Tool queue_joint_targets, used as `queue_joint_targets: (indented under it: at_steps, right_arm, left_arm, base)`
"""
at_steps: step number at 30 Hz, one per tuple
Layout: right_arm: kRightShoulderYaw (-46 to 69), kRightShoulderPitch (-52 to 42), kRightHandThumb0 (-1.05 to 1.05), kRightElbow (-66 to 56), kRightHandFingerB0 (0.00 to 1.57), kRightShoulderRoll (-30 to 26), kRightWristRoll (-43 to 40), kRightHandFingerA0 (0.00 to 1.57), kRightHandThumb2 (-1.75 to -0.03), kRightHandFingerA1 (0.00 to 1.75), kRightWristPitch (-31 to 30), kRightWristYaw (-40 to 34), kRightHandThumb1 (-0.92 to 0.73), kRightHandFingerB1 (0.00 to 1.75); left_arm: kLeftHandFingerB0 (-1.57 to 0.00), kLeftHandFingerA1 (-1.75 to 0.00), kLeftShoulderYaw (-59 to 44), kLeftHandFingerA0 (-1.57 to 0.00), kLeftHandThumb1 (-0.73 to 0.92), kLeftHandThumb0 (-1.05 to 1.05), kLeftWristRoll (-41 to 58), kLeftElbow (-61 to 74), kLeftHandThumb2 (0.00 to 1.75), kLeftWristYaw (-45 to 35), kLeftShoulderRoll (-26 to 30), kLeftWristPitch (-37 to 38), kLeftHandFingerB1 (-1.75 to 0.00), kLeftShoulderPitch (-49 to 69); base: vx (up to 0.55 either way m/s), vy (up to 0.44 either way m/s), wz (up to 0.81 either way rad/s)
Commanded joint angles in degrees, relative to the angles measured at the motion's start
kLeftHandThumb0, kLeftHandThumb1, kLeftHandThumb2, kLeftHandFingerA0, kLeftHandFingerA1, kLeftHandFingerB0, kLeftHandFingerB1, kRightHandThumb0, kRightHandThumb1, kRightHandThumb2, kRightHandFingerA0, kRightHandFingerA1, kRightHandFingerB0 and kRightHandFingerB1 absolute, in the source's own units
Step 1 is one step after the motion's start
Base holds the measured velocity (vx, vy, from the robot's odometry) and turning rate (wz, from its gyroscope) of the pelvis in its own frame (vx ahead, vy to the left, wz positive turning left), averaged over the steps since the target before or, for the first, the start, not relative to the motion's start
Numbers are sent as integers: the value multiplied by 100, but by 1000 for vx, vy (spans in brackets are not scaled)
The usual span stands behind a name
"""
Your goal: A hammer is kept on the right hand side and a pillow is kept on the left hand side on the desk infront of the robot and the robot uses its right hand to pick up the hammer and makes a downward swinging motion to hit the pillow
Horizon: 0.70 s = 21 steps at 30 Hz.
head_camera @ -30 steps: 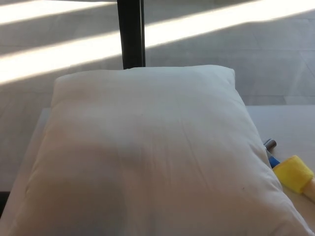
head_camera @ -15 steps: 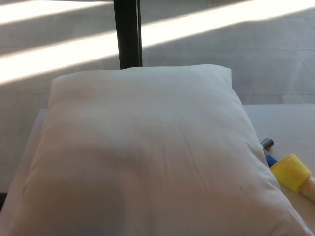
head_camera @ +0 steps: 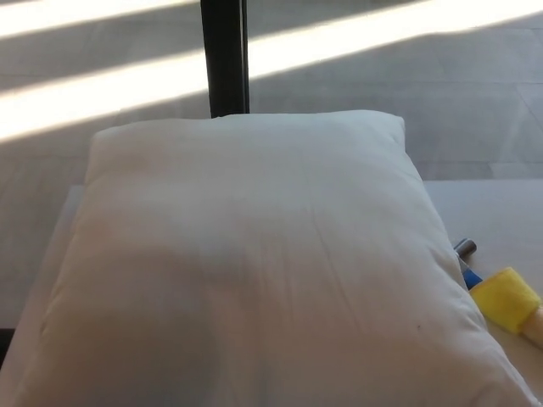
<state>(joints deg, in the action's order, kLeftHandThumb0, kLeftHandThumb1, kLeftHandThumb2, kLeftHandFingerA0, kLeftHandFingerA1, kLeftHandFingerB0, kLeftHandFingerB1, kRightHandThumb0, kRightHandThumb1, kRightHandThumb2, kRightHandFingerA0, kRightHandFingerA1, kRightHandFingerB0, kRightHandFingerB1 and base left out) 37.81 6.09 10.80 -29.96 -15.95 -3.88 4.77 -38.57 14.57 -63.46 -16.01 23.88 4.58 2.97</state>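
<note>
A: Zero robot hands in frame. Neither left nor right shows, so I can't tell how open either is or whether anything is held.

B: What's changed vs the earlier frames?

A: Only the view. The whole picture shifts a touch sideways and back across the three frames; that's the head camera moving, not the objects. The pillow sits as it did, filling the centre and lower left of the frame on the desk.

B: Hammer?

A: The hammer is at the lower right edge, partly tucked behind the pillow's right side. Visible: a yellow block, a bit of blue and a small grey metal end. Rest runs out of frame. It's lying on the desk, touching or just beside the pillow; can't say which.

B: Task status?

A: My read: pickup not begun. The right hand needs to enter from the lower right. Risk: pillow crowding the hammer could hamper the grasp.

B: Background?

A: A dark post at upper centre, with sunlit bands on the floor.
</note>
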Motion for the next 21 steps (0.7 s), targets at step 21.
queue_joint_targets:
  at_steps: [21]
  right_arm:
    - [-5164, 740, -92, 46, 13, -1006, 3444, 4, -96, 32, -1082, 862, -57, 25]
  left_arm:
    - [-60, -54, 199, -63, 67, -64, 333, 516, 60, -854, -90, 271, -44, 83]
  base:
    - [0, 0, 0]
